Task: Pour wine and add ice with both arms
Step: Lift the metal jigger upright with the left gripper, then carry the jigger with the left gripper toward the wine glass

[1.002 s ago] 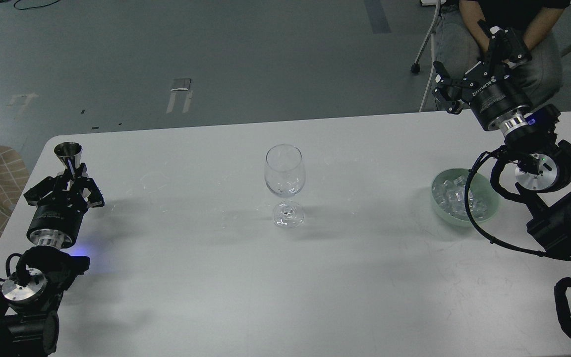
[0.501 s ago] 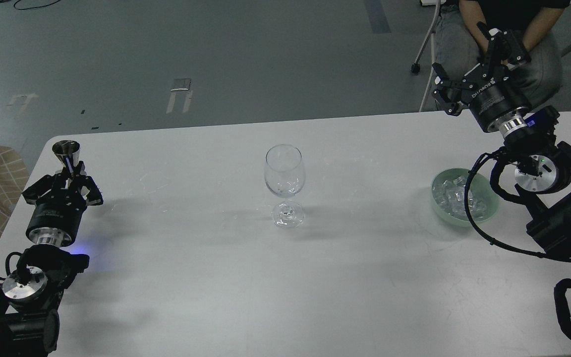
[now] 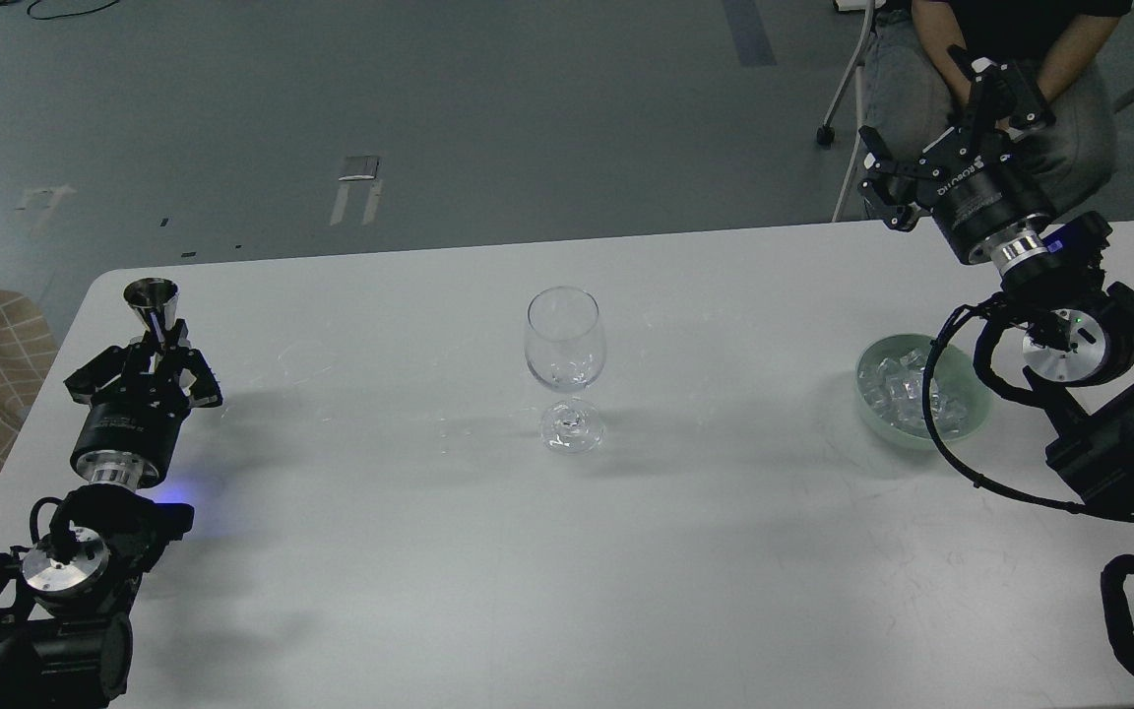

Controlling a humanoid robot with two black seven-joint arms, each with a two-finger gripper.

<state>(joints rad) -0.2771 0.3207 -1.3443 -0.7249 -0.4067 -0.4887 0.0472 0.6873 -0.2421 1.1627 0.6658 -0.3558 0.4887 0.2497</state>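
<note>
Both steps look undone: the wine glass (image 3: pixel 566 366) stands mid-desk, seemingly empty. Left claw (image 3: pixel 156 345) grips a steel jigger (image 3: pixel 153 305), far left. Right claw (image 3: pixel 931 118) hangs wide beyond the ice (image 3: pixel 907 394) in its green bowl (image 3: pixel 971 418).

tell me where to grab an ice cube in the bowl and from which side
Take a top cube of the ice by two opposite flat faces, coming straight down: the bowl wall blocks any sideways approach. The open right gripper is nearest.
</note>
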